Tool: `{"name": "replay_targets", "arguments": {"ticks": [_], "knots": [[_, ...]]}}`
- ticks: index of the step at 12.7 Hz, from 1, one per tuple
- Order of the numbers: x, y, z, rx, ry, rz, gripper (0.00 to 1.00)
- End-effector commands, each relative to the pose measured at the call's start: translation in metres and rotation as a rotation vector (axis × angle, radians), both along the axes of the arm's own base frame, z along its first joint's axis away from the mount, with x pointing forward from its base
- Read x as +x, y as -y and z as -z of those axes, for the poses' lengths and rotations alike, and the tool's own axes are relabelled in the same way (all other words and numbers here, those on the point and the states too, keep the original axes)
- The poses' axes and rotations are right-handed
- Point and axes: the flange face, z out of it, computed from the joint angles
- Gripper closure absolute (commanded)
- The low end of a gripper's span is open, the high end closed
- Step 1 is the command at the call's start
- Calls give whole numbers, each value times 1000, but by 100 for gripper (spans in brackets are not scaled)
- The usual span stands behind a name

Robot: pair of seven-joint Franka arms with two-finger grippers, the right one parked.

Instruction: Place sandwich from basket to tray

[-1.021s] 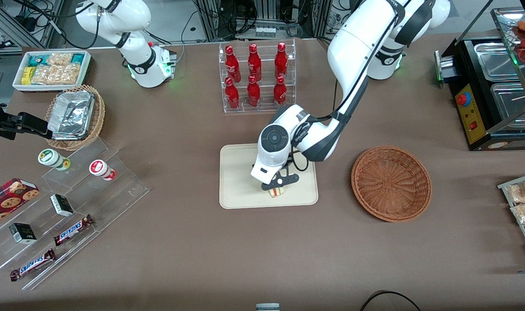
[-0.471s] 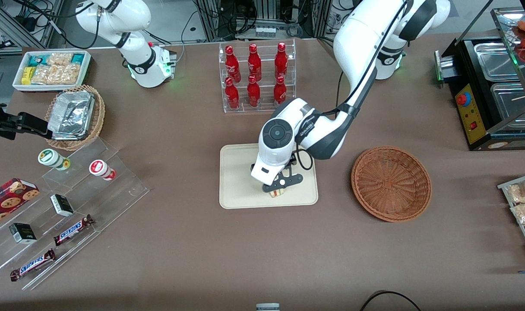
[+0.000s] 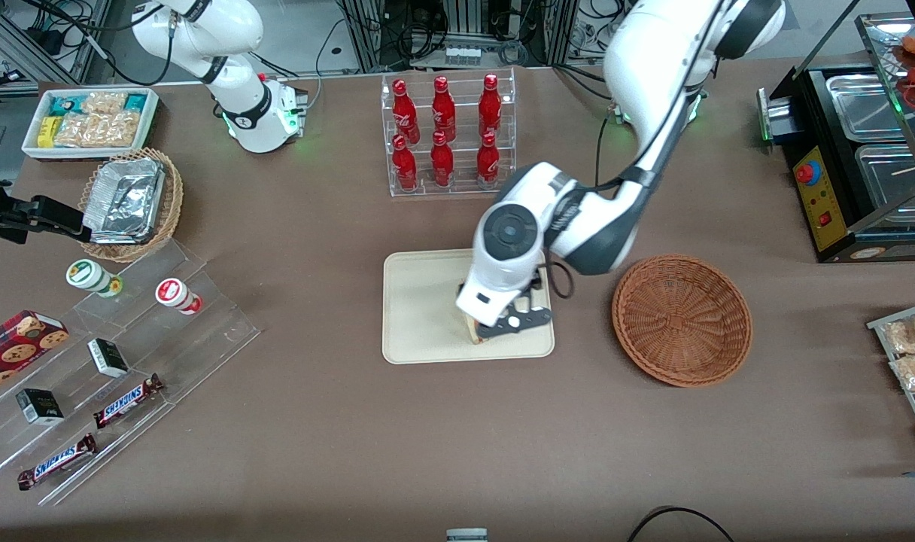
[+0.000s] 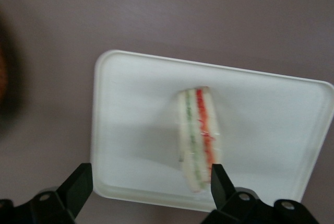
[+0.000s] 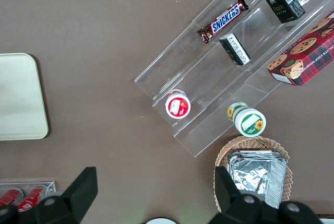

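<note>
Sandwich (image 4: 198, 135) is lying on the tray (image 3: 420, 316), near the tray's middle, its red and green filling stripes facing up at the wrist camera. Tool (image 3: 506, 325) is rising well above the tray with its fingers (image 4: 222, 182) spread wide and gripping nothing; the sandwich is sitting well below them. Beside the tray on the counter (image 3: 337, 452), toward the working arm's end, the basket (image 3: 682, 320) is sitting with only bare wicker showing inside.
</note>
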Motion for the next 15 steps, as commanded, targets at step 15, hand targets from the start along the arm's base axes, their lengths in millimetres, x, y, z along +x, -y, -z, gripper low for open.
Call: {"name": "replay_targets", "arguments": {"ticks": [15], "knots": [[38,-291,-107,26,-10,252,0]]}}
